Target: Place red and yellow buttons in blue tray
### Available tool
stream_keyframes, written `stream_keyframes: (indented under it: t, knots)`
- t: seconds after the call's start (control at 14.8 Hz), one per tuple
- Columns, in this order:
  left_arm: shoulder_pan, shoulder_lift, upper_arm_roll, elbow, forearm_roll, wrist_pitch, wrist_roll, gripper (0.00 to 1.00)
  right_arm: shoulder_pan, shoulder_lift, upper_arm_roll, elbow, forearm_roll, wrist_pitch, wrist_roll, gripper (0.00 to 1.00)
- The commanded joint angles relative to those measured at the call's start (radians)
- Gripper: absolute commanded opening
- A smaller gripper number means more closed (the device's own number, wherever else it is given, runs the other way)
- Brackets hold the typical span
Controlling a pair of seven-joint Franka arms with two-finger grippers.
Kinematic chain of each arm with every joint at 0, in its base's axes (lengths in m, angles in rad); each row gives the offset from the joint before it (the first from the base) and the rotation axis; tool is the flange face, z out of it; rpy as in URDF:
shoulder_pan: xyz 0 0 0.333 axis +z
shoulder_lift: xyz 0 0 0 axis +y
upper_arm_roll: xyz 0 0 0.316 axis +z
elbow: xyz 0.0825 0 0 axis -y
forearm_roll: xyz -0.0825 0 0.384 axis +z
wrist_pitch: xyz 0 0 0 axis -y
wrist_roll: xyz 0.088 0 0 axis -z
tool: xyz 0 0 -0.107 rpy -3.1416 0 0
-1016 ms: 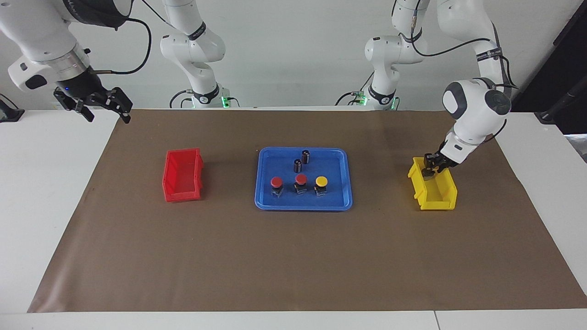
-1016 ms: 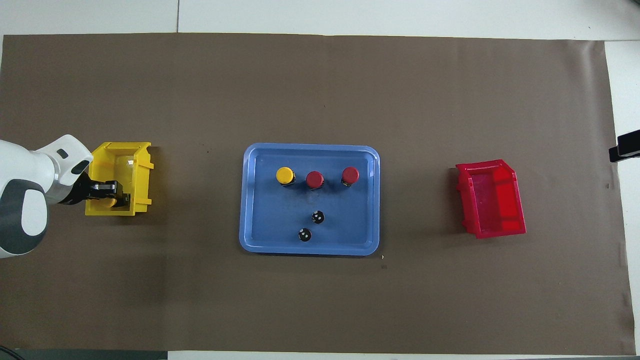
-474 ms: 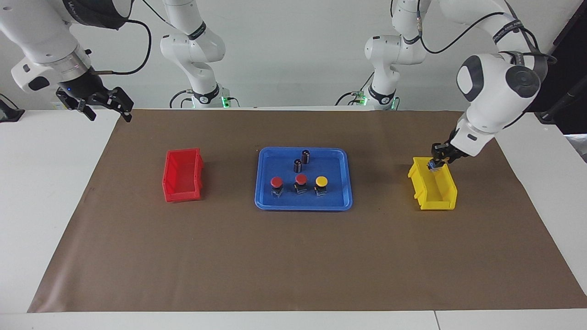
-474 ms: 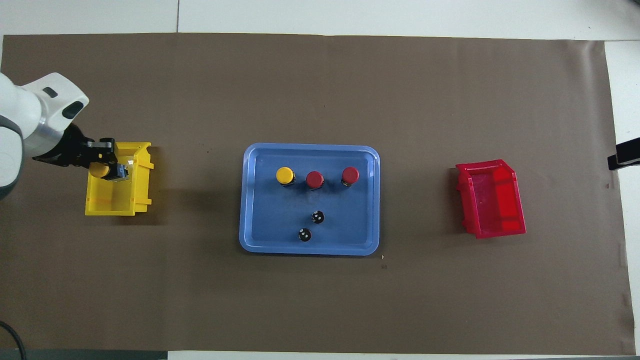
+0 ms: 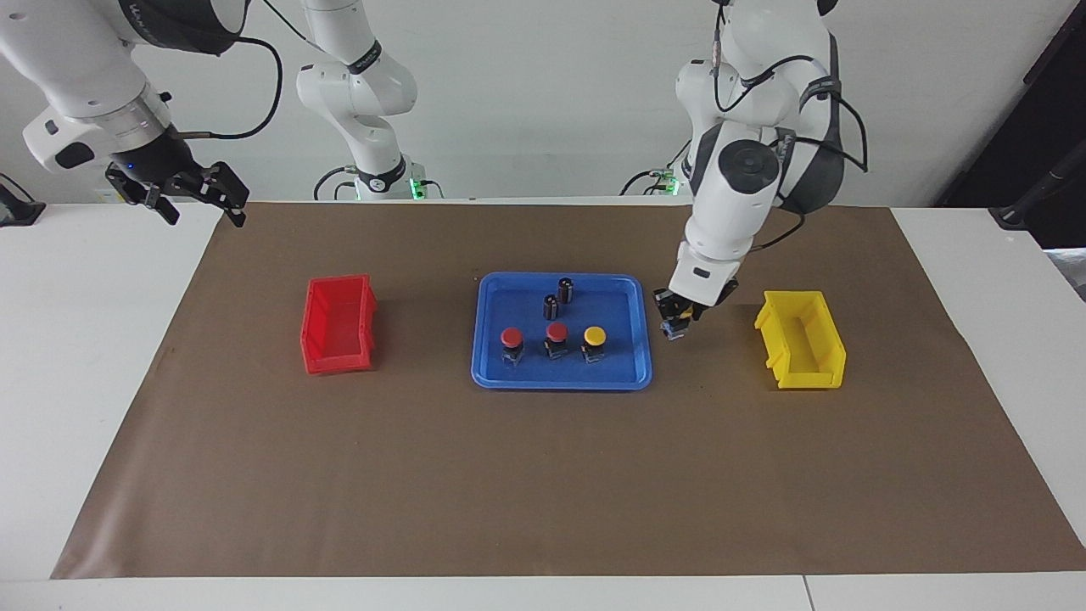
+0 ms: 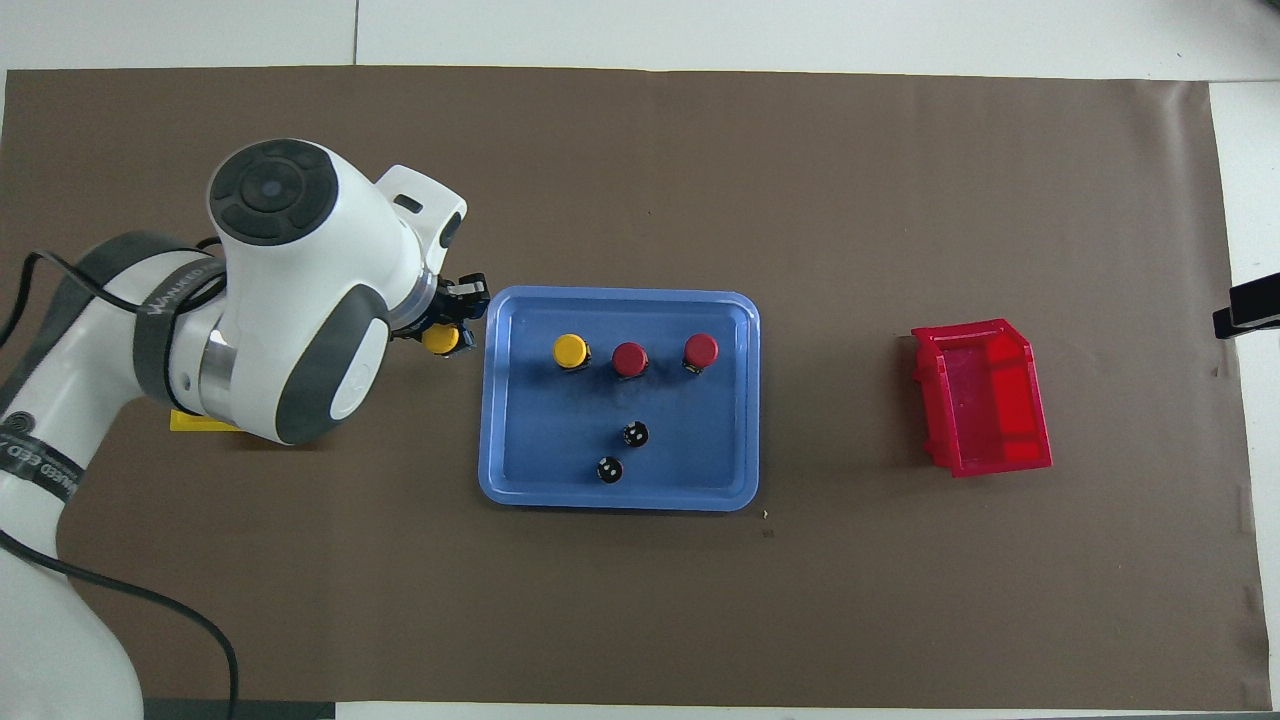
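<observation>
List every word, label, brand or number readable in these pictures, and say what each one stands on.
"WANKED EED": on the black band around the left arm, overhead view; reading uncertain.
White lettering on the same arm's lower band: too blurred to read.
White lettering on the dark collar of the right arm, facing view: too blurred to read.
No text shows on the blue tray, the buttons or the bins.

One blue tray (image 5: 487, 373); one red bin (image 5: 338, 325); one yellow bin (image 5: 802, 339); two red buttons (image 5: 512, 337); two yellow buttons (image 5: 595, 336); two dark cylinders (image 5: 565, 290); two robot arms (image 5: 736, 182).
</observation>
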State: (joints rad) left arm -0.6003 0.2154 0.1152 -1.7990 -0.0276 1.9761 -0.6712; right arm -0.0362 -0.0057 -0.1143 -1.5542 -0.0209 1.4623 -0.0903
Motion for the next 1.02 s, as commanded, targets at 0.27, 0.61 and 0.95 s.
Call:
stream_keyframes:
  t: [0.27, 0.61, 0.95]
  knots:
    - [-0.107, 0.09, 0.017, 0.021, -0.044, 0.07, -0.119, 0.01, -0.007, -0.025, 0.012, -0.026, -0.013, 0.018, -0.011, 1.0]
    - [-0.093, 0.117, 0.02, -0.003, -0.037, 0.089, -0.107, 0.01, -0.007, -0.023, 0.013, -0.024, -0.013, 0.018, -0.014, 1.0]
    - [-0.09, 0.117, 0.02, -0.003, -0.035, 0.087, -0.103, 0.6, -0.008, -0.025, 0.015, -0.024, -0.011, 0.015, -0.016, 1.0]
